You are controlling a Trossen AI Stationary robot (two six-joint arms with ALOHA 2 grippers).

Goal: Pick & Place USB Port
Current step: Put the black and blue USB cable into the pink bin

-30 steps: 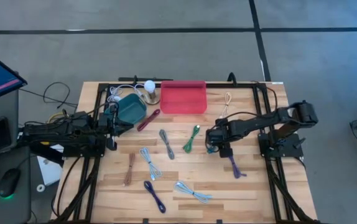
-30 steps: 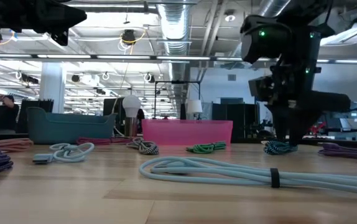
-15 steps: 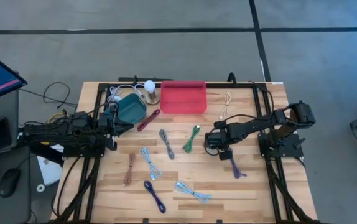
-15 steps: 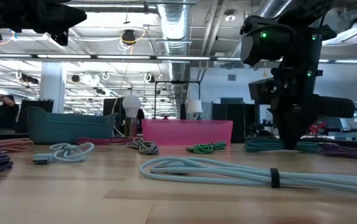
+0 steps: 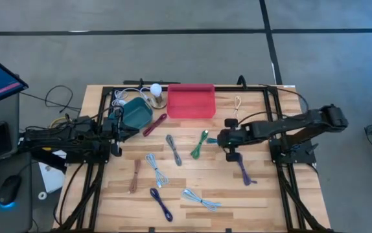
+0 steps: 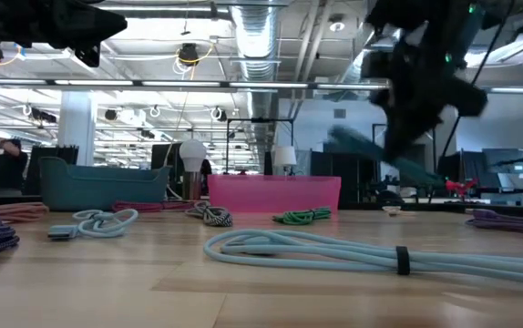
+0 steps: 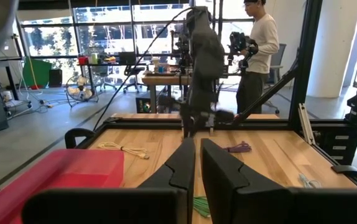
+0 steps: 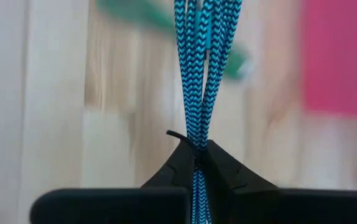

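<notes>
My right gripper (image 5: 227, 140) hangs over the table's middle right, shut on a bundled blue-and-black braided USB cable (image 8: 201, 56). The cable shows as a teal blur (image 6: 371, 150) in the low view, above the table. The pink tray (image 5: 190, 101) stands at the far edge, with a teal bin (image 5: 136, 113) to its left. My left gripper (image 5: 118, 127) waits level above the table's left side beside the bin, its fingers (image 7: 185, 163) shut with nothing between them. My right gripper pinches the bundled cable's several strands (image 8: 196, 142) between its two fingers. The fingers slant down from the table's right. The strands run on ahead of the fingertips, along the fingers. The cable is lifted clear of the table.
Other bundled cables lie on the wood: green (image 5: 199, 144), grey (image 5: 173, 149), light blue (image 5: 157, 169), brown (image 5: 135, 176), dark purple (image 5: 161, 202), purple (image 5: 244, 172), beige (image 5: 236, 107), maroon (image 5: 155, 124). A white bulb (image 5: 155, 89) stands by the bin. A person (image 7: 256, 50) stands beyond the table.
My right gripper has shut on the blue braided cable that lay on the table, then risen and tipped less steeply. The cable has come up off the wood and now hangs clear in the hold.
</notes>
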